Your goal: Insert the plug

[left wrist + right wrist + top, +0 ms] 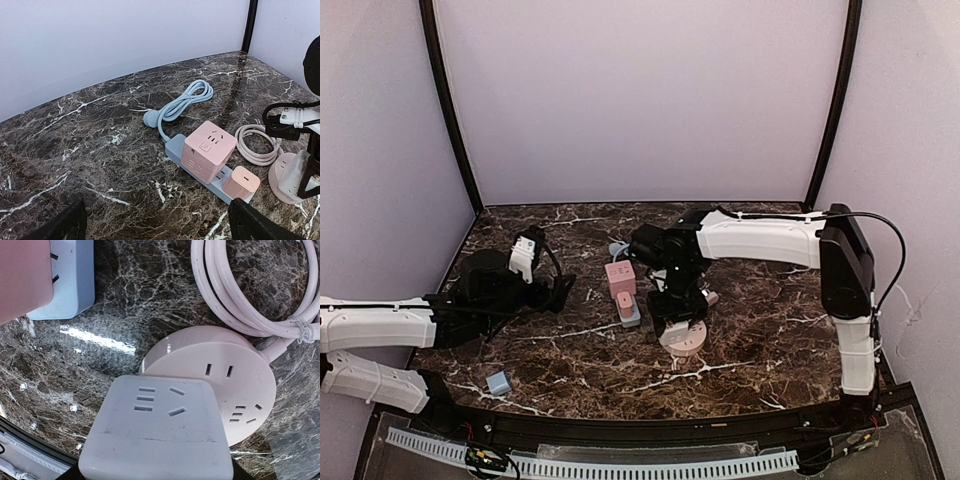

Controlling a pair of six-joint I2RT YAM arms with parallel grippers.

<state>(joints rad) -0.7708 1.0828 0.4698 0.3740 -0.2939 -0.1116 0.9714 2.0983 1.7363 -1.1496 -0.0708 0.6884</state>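
Observation:
My right gripper [676, 312] is shut on a pale white plug block [157, 430], gripping its sides. In the right wrist view the block's socket face points at the camera and its prongs are hidden underneath. It hangs directly over the near-left part of a round pink socket hub [245, 385] on the marble. I cannot tell whether they touch. The left wrist view shows the same block [296, 172] standing on the hub's [278, 181] edge. My left gripper [157, 222] is open and empty, well above the table to the left of the blue power strip [173, 148].
The power strip [630, 312] carries a pink cube socket [207, 150] and a small pink adapter [241, 182]. Its blue cable [185, 100] loops toward the back. The hub's pink cord [240, 290] is coiled beside it. A small blue block [499, 382] lies near the front left.

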